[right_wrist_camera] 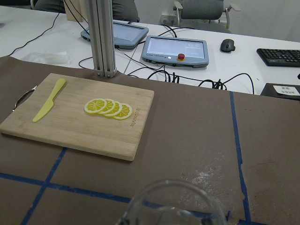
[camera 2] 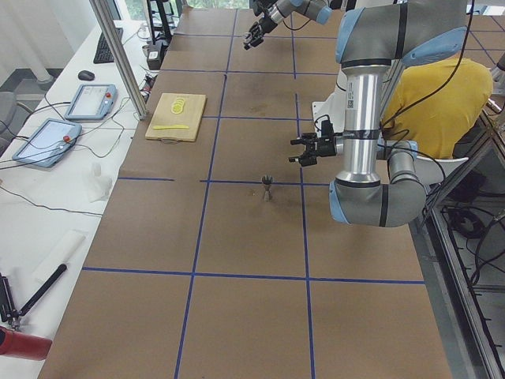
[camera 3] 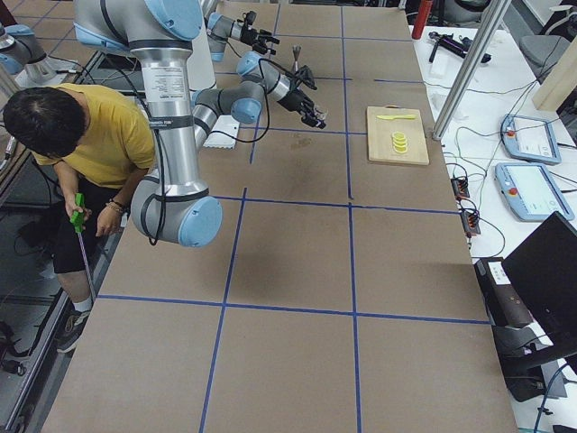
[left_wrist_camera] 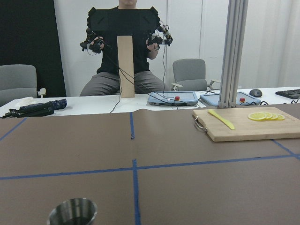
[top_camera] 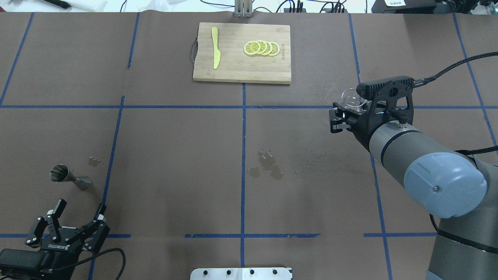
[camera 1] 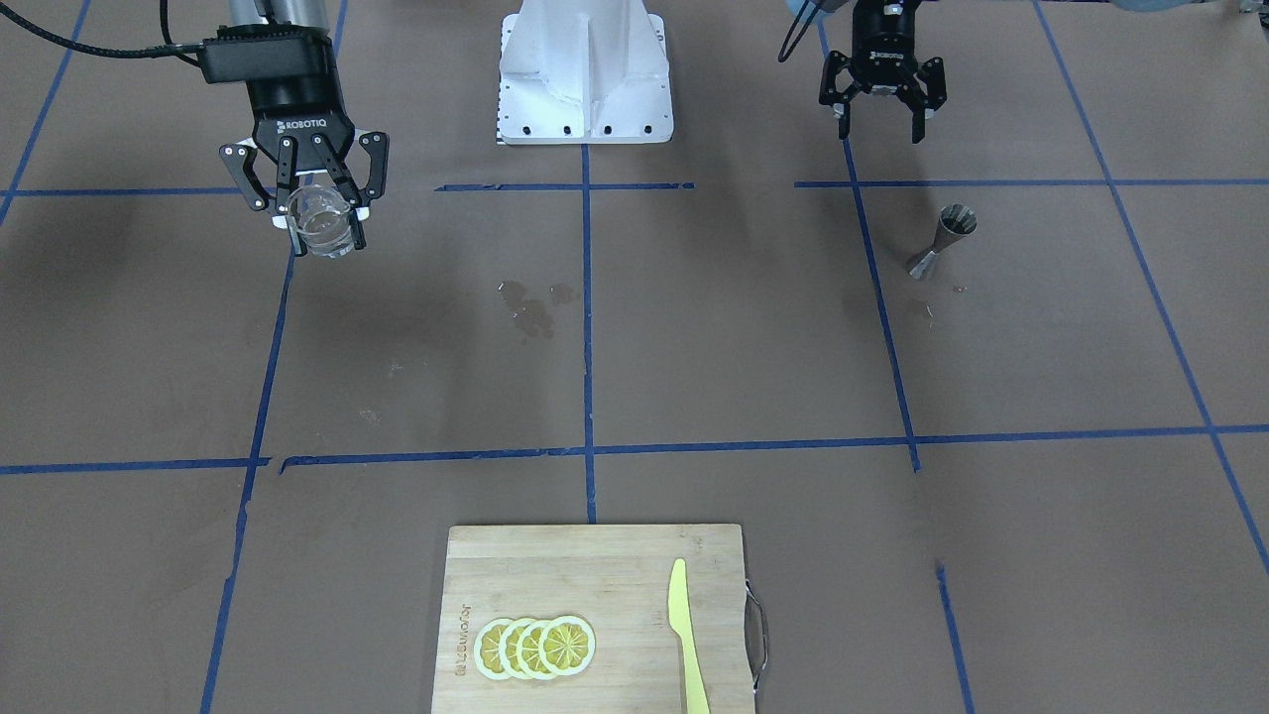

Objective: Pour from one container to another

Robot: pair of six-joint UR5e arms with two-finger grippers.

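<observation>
Front-facing view. Holds a clear glass [camera 1: 322, 226] in the right gripper [camera 1: 309, 220] at upper left, fingers closed on its wall, over the brown table [camera 1: 753, 337]. Shows the left gripper [camera 1: 880, 131] at upper right, fingers spread wide with nothing between them. Sets a steel jigger [camera 1: 940, 243] upright on the table near that gripper, apart from it. Also takes in a wet patch [camera 1: 530, 302] near the centre, a white base plate [camera 1: 585, 79] at the top, and a cutting board [camera 1: 595, 580] at the bottom edge carrying four overlapping lemon slices [camera 1: 535, 647] and a yellow knife [camera 1: 686, 635].

Overhead view. Puts the left gripper [top_camera: 81, 212] at lower left, spread and empty, with the jigger [top_camera: 64, 175] just beyond it, not touching. Brings the right arm in from the right, the glass [top_camera: 352, 99] at its tip beside a blue tape line, well apart from the jigger.

Left side view. Stands the jigger [camera 2: 267, 187] on the table beside the near arm's gripper [camera 2: 308, 150].

Right side view. Reaches the near arm out over the table; probably the glass at its tip [camera 3: 311, 113], too small to make out.

Left wrist view. Catches the jigger's open rim [left_wrist_camera: 72, 213] at the bottom edge, the board off to the right, and a seated operator [left_wrist_camera: 124, 51] behind the table.

Right wrist view. Catches the glass rim [right_wrist_camera: 173, 206] at the bottom edge, with board, slices and knife beyond at left.
</observation>
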